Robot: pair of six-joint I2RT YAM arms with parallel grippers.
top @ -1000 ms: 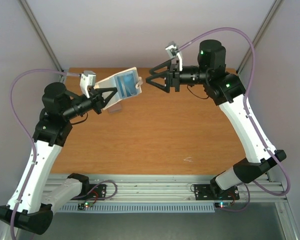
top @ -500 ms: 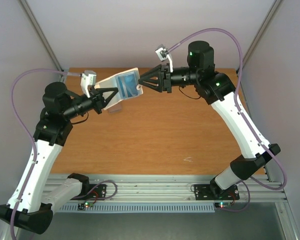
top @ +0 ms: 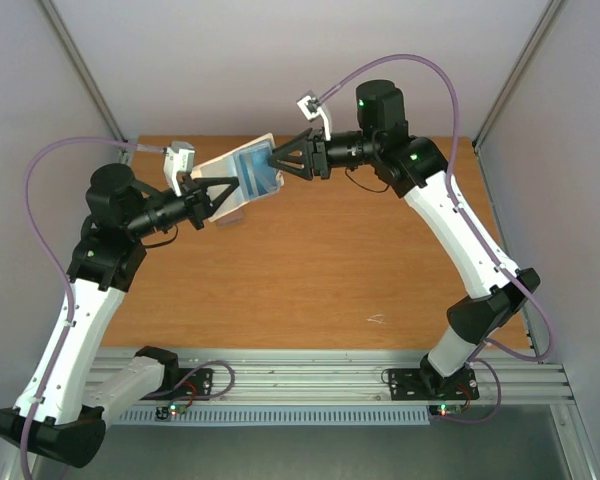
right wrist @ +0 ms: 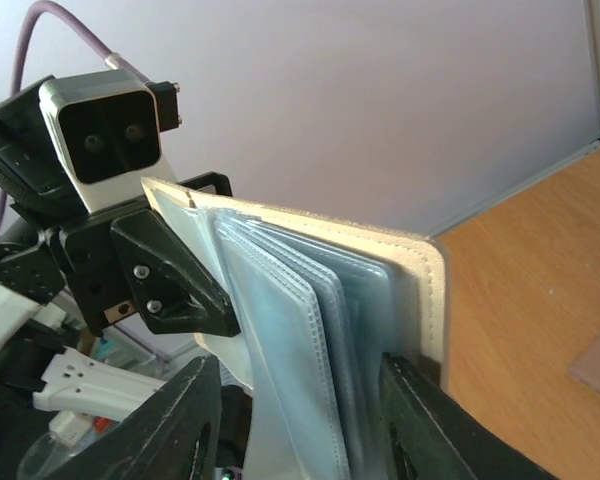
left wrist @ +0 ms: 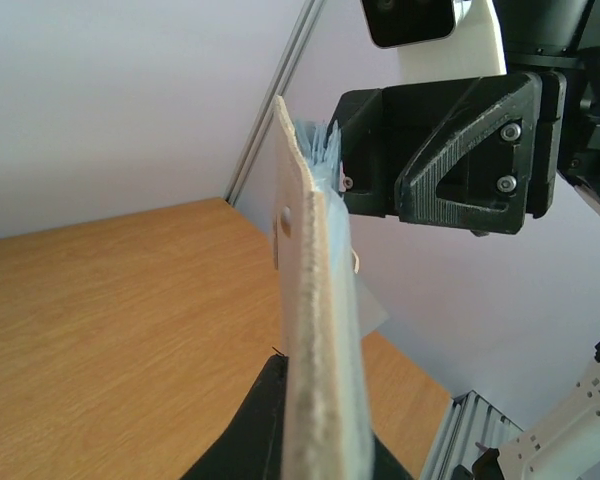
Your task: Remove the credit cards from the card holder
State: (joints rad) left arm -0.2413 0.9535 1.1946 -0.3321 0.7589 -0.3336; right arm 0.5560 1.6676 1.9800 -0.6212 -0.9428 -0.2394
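1. Top view: your card holder (top: 248, 172) hangs above the desk (top: 310, 270) toward 11 o'clock. The left gripper (top: 223, 190) has its jaws clenched on the holder's 8 o'clock edge, and the right gripper (top: 278, 163) meets its 3 o'clock edge. The blue patch inside may be a credit card. Pull hard and the whole holder could slide from the left jaws.
2. Left wrist: the holder stands edge-on. Gripped along one edge only, it can twist under a sideways tug.
3. Right wrist: the right jaws are parted astride the clear sleeves (right wrist: 310, 330); you cannot tell whether they pinch. No card edge shows, so closing here probably catches sleeves and may tear them.
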